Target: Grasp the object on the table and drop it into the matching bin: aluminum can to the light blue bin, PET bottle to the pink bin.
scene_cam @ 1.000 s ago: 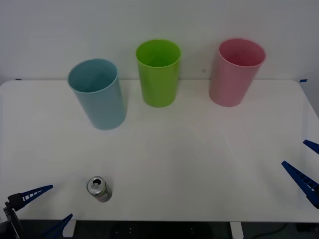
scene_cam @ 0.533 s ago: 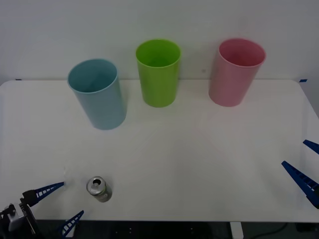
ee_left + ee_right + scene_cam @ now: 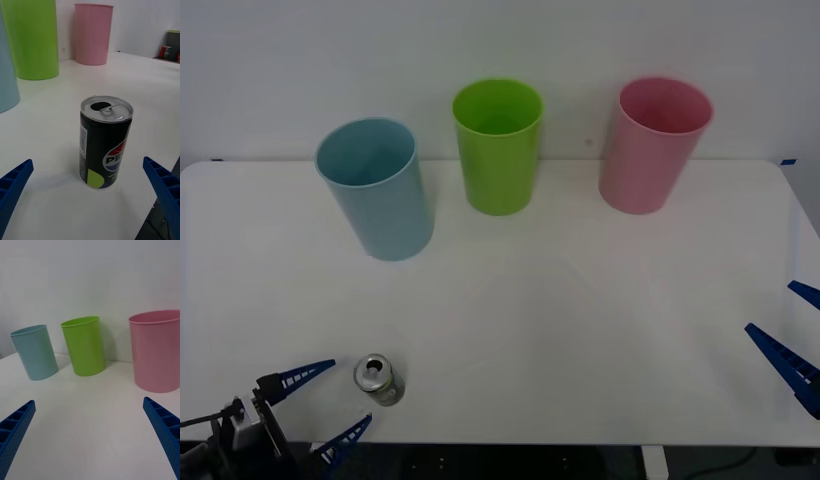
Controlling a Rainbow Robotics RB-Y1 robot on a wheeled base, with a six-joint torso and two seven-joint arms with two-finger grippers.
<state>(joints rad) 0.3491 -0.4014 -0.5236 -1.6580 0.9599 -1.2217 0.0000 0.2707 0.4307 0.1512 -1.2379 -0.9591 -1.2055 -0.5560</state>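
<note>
The aluminum can (image 3: 378, 379) stands upright near the front left edge of the white table (image 3: 580, 300). Its silver top has an open tab hole and its side is dark (image 3: 105, 142). My left gripper (image 3: 330, 405) is open at the table's front edge, just left of the can and not touching it. In the left wrist view the can stands ahead of that gripper (image 3: 90, 197), in line with the gap between its fingers. The light blue bin (image 3: 375, 190) stands at the back left and the pink bin (image 3: 652, 145) at the back right. At the table's right edge my right gripper (image 3: 792, 325) waits open.
A lime green bin (image 3: 498, 148) stands between the two other bins at the back. The right wrist view shows the light blue bin (image 3: 35, 351), the green bin (image 3: 84, 345) and the pink bin (image 3: 157, 350) beyond my open right gripper (image 3: 90, 435). A white wall runs behind the table.
My left gripper has moved right along the front edge, closing in on the can. The can, the bins and the right arm have not moved.
</note>
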